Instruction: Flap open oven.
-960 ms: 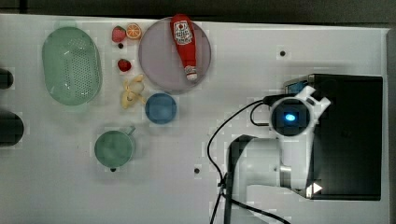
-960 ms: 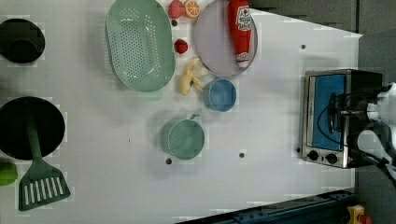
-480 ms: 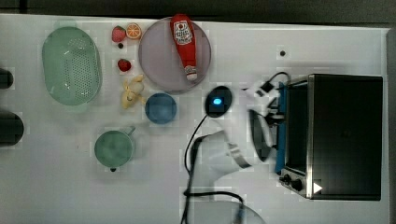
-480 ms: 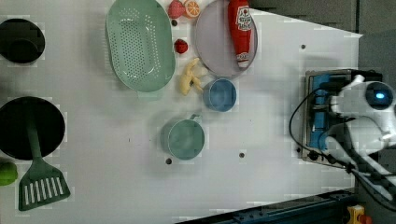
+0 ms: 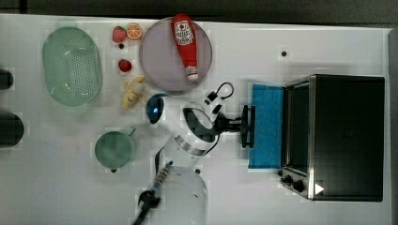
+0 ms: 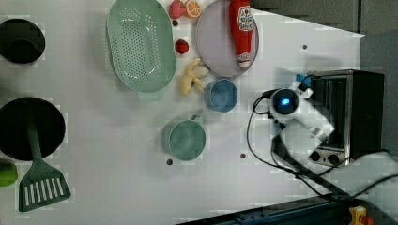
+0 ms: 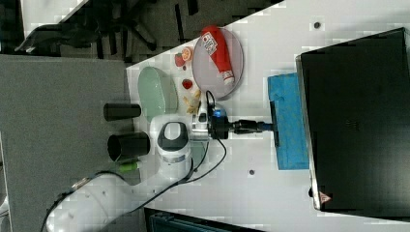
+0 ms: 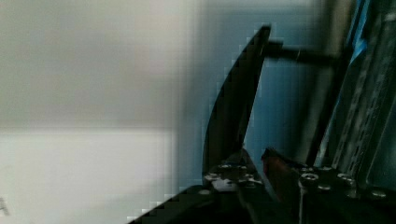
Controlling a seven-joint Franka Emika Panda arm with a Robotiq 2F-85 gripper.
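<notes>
While the oven (image 5: 347,136) is sitting near the right edge of the tabletop (image 5: 263,197) in the top view, its blue-tinted glass door (image 5: 266,126) is lying folded down flat toward the middle of the table, leaving the cavity open. The gripper (image 5: 243,125) is reaching slanted down from the top view's left and its fingers are pinching the black bar handle (image 5: 247,126) at the door's free edge; in the wrist view the handle (image 8: 236,100) is passing between the two fingers (image 8: 280,170), and the right view is showing the gripper (image 7: 265,126) meeting the bar at its middle. The black knobs (image 5: 293,180) are lining the oven's front near the table's lower edge in the top view. Toward the far edge, a red ketchup bottle (image 5: 186,44) is lying on a grey plate (image 5: 157,56). A green colander (image 5: 72,65) is resting near the top view's upper left corner, and a blue bowl (image 6: 221,95) and a green cup (image 5: 114,149) are standing between it and the arm.
</notes>
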